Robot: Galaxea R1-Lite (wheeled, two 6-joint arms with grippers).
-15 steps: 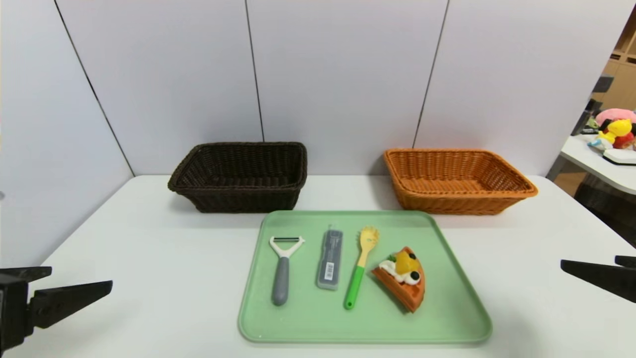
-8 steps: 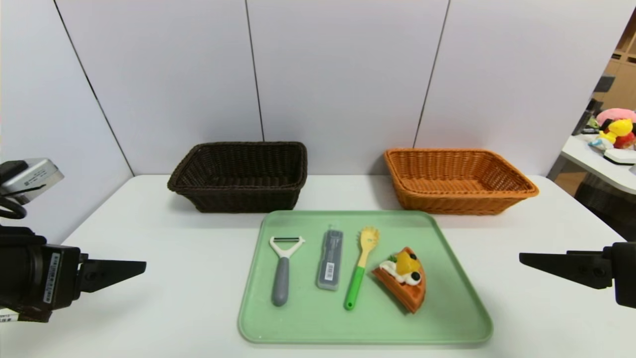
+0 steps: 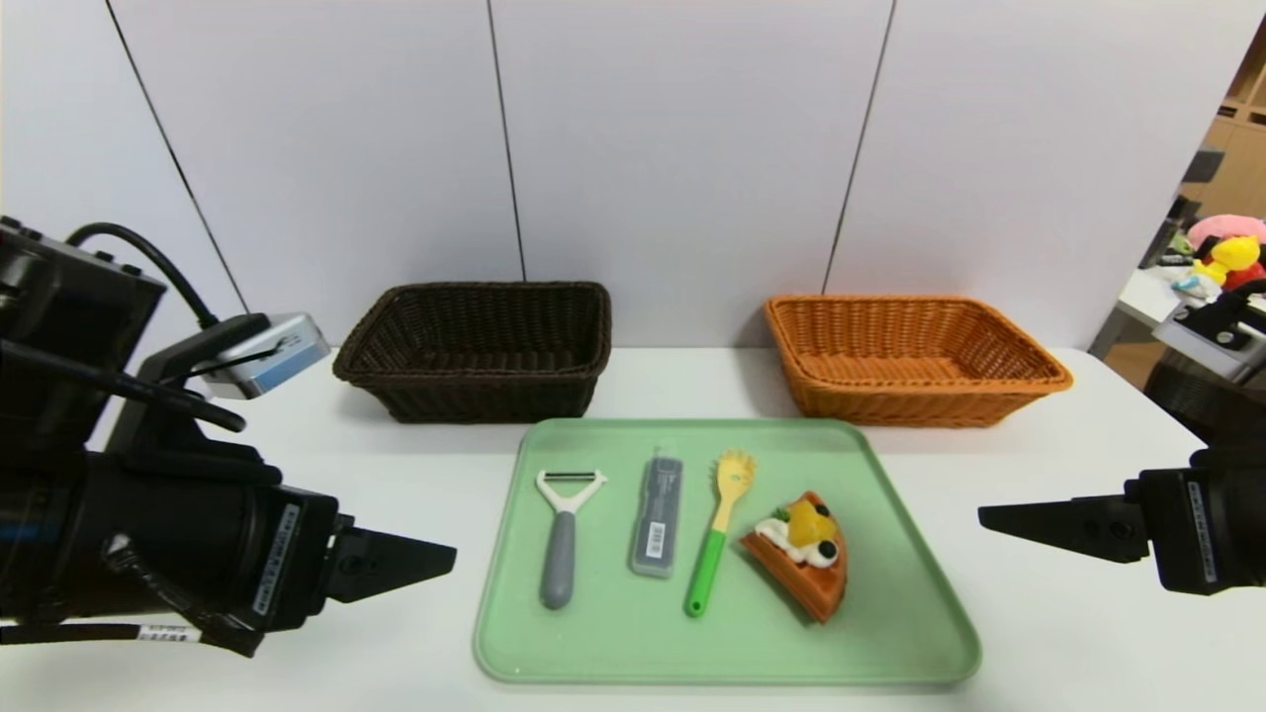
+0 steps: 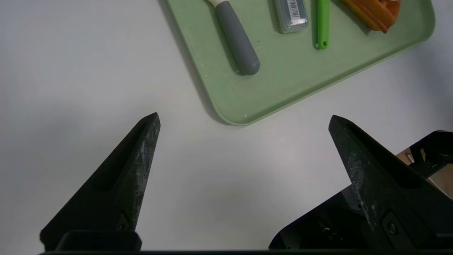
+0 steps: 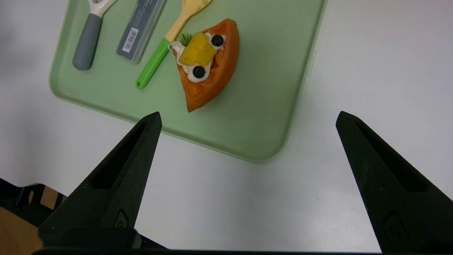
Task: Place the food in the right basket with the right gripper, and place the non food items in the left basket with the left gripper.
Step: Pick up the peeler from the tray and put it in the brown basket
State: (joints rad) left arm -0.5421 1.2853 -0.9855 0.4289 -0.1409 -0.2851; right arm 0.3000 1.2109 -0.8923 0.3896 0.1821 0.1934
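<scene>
From here the right arm (image 3: pixel 1217 514) runs out past the edge of the head view, and so does the left arm (image 3: pixel 148 524) on its side. The pile of toys (image 3: pixel 1226 257) on the side table is cut off too, and I can't tell what most of them are. The small print on the grey case (image 3: pixel 658 514) is too tiny to read. In the left wrist view the peeler (image 4: pixel 237 37) loses its head beyond the edge, and just part of the waffle wedge (image 4: pixel 377 14) shows. Down inside the dark wicker basket (image 3: pixel 480 386), the near wall hides some of the floor.

Barcode label on grey case (image 3: pixel 658 516); its lettering too small to read.
</scene>
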